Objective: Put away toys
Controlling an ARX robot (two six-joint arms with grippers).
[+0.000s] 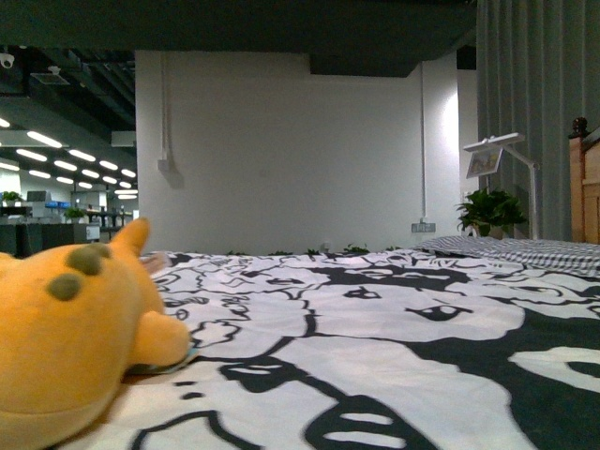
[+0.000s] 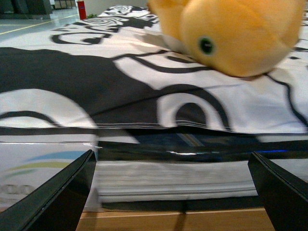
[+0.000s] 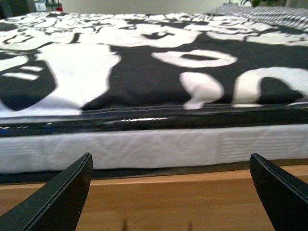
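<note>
An orange-yellow plush toy [image 1: 70,328] lies on the black-and-white patterned bedspread [image 1: 375,356] at the near left of the front view; it has olive spots on its head and a stubby arm. The left wrist view looks at the toy [image 2: 231,33] from the bed's side, with a black bead eye showing. My left gripper [image 2: 178,192] is open, level with the mattress edge, below and short of the toy. The right gripper [image 3: 175,192] is open too, facing the mattress side and wooden bed rail, with no toy near it. Neither arm shows in the front view.
The bed has a white mattress side [image 3: 159,147] over a wooden frame rail [image 3: 168,202]. A striped pillow [image 1: 525,248] and wooden headboard [image 1: 583,183] stand at the far right. A potted plant [image 1: 489,211] and lamp [image 1: 502,155] sit by the white wall.
</note>
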